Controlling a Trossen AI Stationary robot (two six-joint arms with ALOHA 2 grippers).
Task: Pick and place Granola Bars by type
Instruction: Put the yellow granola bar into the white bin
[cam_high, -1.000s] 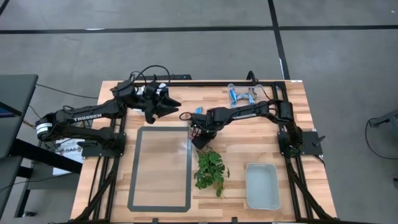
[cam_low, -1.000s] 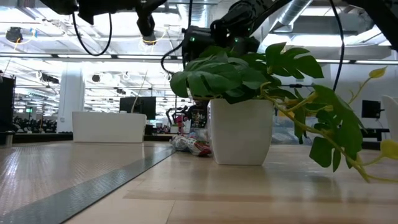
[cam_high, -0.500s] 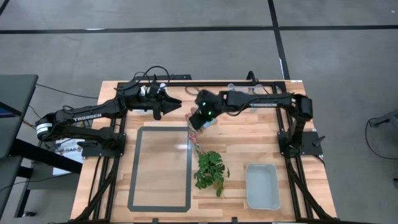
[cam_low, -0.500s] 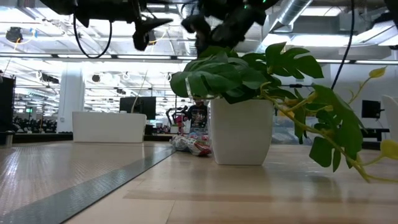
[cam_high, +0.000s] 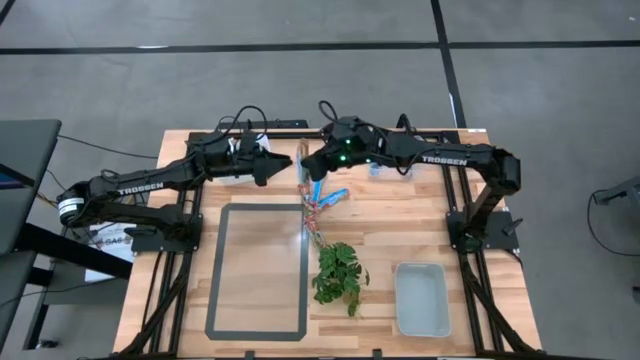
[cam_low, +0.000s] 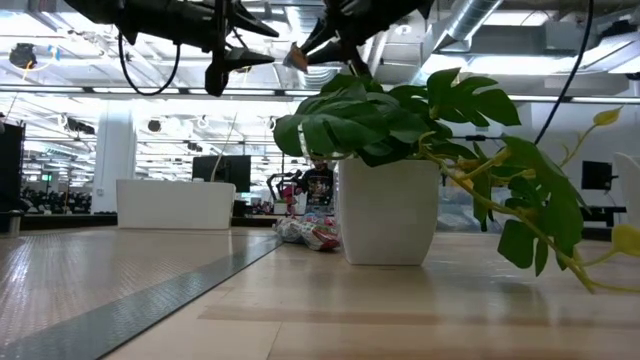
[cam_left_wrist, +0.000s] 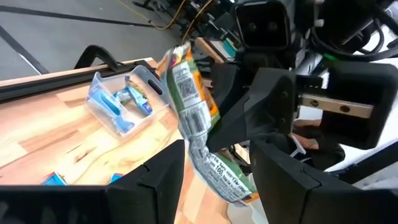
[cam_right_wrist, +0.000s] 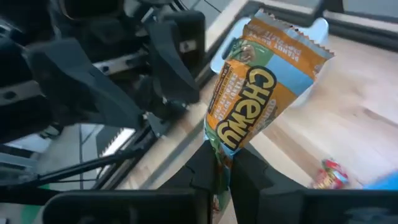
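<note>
Right gripper (cam_right_wrist: 219, 163) moved from plant (cam_high: 338, 275) to table's (cam_high: 420, 225) far edge, pinching orange-and-blue granola bar (cam_right_wrist: 258, 99) aloft. Left gripper (cam_high: 283, 165) faces it, fingers spread. Remaining bars (cam_high: 322, 205) on table.

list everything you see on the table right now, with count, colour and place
held orange-and-blue wrapped granola bar: one, in the right gripper, raised above the table's far middle
loose granola bars: several, blue and red/pink, scattered near the table's middle
clear bin with blue bars: one, far edge
white bin: one, near right
grey-rimmed mat: one, near left
green plant in white pot: one, near middle
left gripper: open, facing the held bar
right gripper: shut on the bar
</note>
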